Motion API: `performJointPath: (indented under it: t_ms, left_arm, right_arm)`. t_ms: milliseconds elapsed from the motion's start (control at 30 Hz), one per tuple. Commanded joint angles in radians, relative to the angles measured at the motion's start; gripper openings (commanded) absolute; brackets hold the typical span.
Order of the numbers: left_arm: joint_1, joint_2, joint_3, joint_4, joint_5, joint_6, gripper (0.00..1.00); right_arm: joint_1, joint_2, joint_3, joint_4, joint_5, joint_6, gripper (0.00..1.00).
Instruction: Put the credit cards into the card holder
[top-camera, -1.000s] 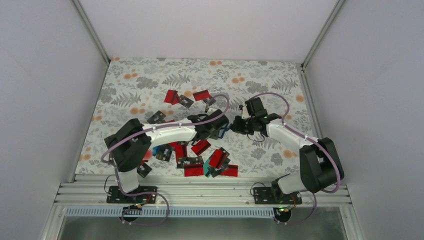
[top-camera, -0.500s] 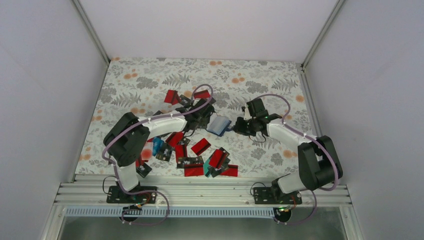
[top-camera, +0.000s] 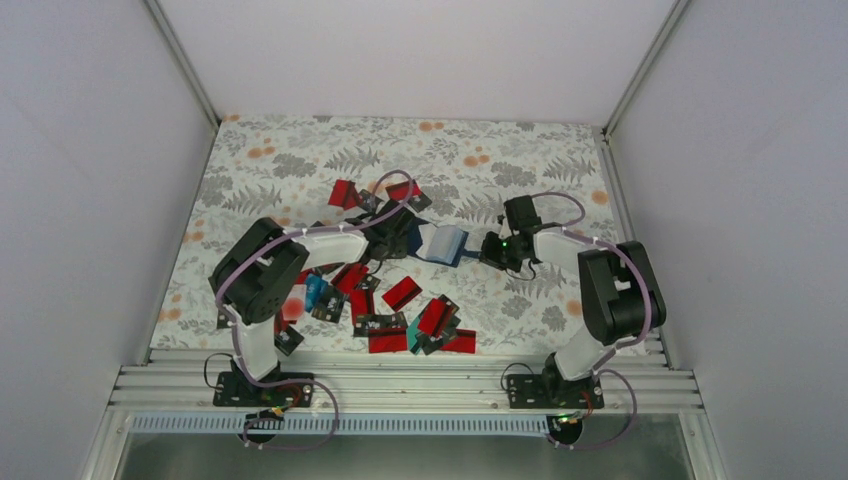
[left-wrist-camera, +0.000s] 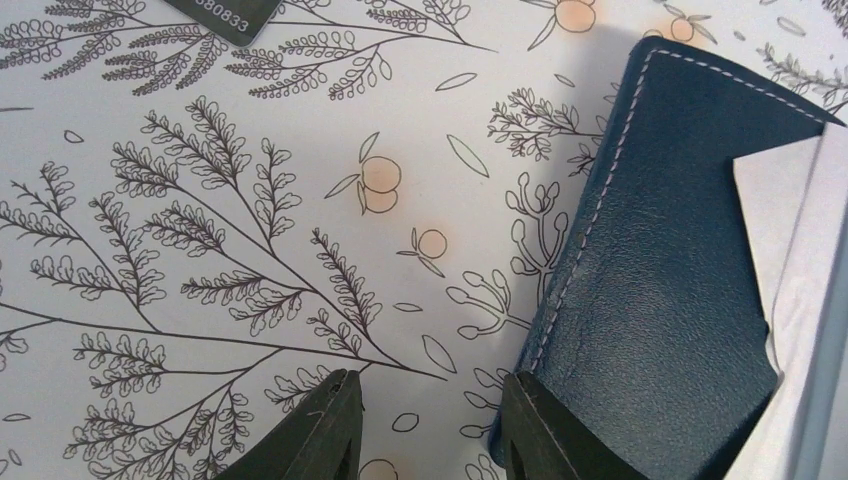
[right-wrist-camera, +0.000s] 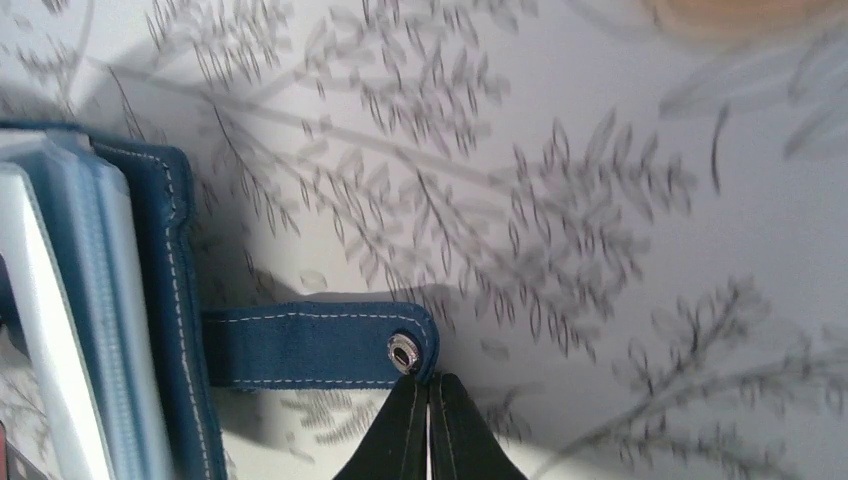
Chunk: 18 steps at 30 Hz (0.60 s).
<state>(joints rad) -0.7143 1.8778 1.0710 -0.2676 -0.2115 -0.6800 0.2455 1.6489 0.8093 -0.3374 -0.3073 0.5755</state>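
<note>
The card holder (top-camera: 443, 243) lies open mid-table, navy outside with pale blue sleeves. My left gripper (top-camera: 398, 240) is open at its left end. In the left wrist view its right finger (left-wrist-camera: 545, 430) rests against the navy cover (left-wrist-camera: 670, 290), and the left finger (left-wrist-camera: 320, 430) is over bare cloth. My right gripper (top-camera: 492, 250) is shut on the tip of the snap tab (right-wrist-camera: 315, 345), just below the snap. The pale sleeves (right-wrist-camera: 60, 300) show at the left of the right wrist view. Several red credit cards (top-camera: 401, 292) lie scattered in front of and behind the holder.
A floral cloth (top-camera: 500, 160) covers the table. Cards cluster near the left arm, among them a teal one (top-camera: 315, 290), and at the back (top-camera: 344, 192). A dark card corner (left-wrist-camera: 225, 12) shows at the top of the left wrist view. White walls enclose three sides.
</note>
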Motion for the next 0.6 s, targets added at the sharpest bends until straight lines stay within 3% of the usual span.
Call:
performJointPath:
  t_ms: [0, 133, 333, 567]
  left_arm:
    - [0.003, 0.009, -0.079, -0.030, 0.106, -0.068, 0.37]
    - [-0.002, -0.079, -0.091, -0.031, 0.109, -0.041, 0.38]
    - [-0.016, -0.163, -0.026, -0.095, 0.110, 0.026, 0.46]
    - [-0.062, -0.262, -0.020, -0.180, 0.093, 0.029, 0.59]
  right_arm:
    - [-0.024, 0.068, 0.040, 0.025, 0.041, -0.014, 0.04]
    - [-0.025, 0.055, 0.060, -0.006, 0.023, -0.047, 0.05]
    - [-0.025, -0.025, 0.084, -0.076, 0.007, -0.082, 0.17]
    - [-0.022, -0.148, 0.083, -0.159, -0.011, -0.096, 0.23]
